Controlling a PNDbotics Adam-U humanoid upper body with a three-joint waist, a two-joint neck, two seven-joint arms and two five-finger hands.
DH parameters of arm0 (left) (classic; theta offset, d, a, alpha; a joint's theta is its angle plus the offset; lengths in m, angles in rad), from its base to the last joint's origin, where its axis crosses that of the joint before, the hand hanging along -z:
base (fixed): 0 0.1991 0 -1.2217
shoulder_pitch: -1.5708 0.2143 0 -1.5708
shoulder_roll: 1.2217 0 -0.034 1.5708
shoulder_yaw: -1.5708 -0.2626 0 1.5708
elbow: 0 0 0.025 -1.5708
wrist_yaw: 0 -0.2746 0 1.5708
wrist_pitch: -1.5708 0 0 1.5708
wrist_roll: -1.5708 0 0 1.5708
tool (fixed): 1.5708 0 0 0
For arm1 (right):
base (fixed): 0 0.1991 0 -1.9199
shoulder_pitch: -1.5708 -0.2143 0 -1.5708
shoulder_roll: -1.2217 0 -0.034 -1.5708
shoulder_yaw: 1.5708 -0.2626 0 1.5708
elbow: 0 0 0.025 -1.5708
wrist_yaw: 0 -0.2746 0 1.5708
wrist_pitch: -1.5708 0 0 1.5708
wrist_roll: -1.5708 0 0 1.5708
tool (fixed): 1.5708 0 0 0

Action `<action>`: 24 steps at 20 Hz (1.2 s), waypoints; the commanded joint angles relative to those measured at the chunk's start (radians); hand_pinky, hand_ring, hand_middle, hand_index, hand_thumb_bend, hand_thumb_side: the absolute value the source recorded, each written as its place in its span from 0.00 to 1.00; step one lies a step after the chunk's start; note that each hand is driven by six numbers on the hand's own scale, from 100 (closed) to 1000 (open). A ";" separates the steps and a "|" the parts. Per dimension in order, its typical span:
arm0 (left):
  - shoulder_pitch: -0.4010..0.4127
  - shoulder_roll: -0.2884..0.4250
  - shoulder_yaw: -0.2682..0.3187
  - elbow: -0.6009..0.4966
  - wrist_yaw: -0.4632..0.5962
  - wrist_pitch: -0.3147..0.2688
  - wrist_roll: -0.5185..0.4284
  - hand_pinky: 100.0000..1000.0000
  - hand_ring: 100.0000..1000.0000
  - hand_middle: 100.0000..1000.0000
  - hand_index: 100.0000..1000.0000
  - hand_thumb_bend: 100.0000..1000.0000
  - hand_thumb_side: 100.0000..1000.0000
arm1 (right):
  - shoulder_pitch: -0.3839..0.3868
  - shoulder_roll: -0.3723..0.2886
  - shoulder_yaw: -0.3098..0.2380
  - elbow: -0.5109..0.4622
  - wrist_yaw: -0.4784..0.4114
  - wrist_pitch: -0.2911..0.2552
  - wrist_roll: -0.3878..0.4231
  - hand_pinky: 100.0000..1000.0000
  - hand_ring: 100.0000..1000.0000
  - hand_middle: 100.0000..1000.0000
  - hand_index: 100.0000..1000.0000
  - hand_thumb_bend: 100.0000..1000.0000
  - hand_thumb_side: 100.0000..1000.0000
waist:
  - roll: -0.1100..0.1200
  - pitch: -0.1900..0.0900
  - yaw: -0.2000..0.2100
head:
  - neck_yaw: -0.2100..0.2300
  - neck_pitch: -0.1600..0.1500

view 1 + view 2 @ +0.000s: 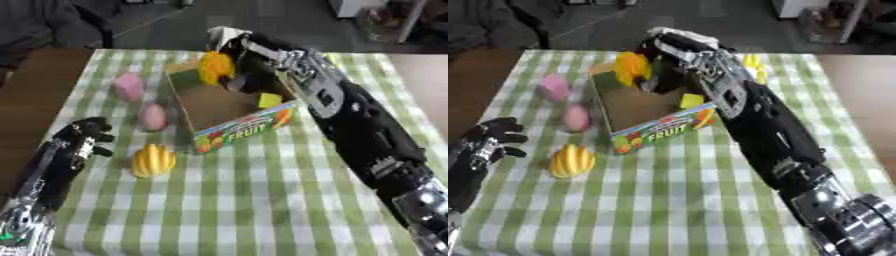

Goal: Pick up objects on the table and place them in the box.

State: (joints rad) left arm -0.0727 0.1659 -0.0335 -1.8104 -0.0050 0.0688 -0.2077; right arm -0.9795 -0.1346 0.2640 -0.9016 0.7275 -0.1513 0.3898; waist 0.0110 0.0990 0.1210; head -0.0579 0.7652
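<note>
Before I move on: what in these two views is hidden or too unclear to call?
- Right hand: over the box, its fingers blur into the yellow-orange object; whether it's gripped or released is unclear.
- Box's far right corner: covered by the right arm in both views.
- Yellow things behind the right arm: right eye view only, partly hidden, unidentifiable.
- Left hand: dark, fingers indistinct.

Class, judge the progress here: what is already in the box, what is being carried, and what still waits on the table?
Done: a yellow block lies in the box. In hand: the right hand holds a yellow-orange object over the box. Left: two pink items and a yellow fruit on the table. The left hand is idle.
</note>
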 commanded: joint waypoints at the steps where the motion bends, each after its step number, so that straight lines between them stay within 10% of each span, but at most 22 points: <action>1: -0.012 0.002 0.000 -0.010 0.002 -0.001 -0.003 0.57 0.68 0.65 0.77 0.06 0.59 | -0.017 0.011 -0.015 0.071 0.058 0.024 -0.025 0.70 0.74 0.63 0.80 0.25 0.27 | 0.004 -0.010 0.001 | -0.005 0.005; 8: -0.011 0.001 0.003 -0.010 0.000 0.000 -0.001 0.58 0.68 0.65 0.77 0.06 0.59 | -0.014 0.004 -0.053 0.118 0.189 0.001 -0.031 0.73 0.79 0.76 0.93 0.38 0.50 | 0.003 -0.009 -0.010 | -0.007 0.005; 17: -0.009 0.004 0.013 -0.010 -0.003 0.000 0.009 0.58 0.68 0.65 0.77 0.06 0.59 | -0.054 -0.136 -0.245 0.030 0.120 0.092 -0.169 0.74 0.83 0.82 0.94 0.36 0.37 | -0.002 -0.008 -0.023 | -0.014 0.005; 24: -0.013 0.011 0.018 -0.013 -0.007 -0.001 0.014 0.58 0.68 0.65 0.77 0.06 0.59 | -0.036 -0.268 -0.375 0.152 0.038 0.208 -0.285 0.75 0.86 0.85 0.94 0.36 0.35 | -0.009 0.000 -0.019 | -0.025 0.005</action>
State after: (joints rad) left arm -0.0734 0.1615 -0.0240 -1.8057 -0.0090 0.0693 -0.1988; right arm -0.9962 -0.3595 -0.0869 -0.7614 0.7827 0.0395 0.1270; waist 0.0029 0.1111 0.1018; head -0.0779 0.7652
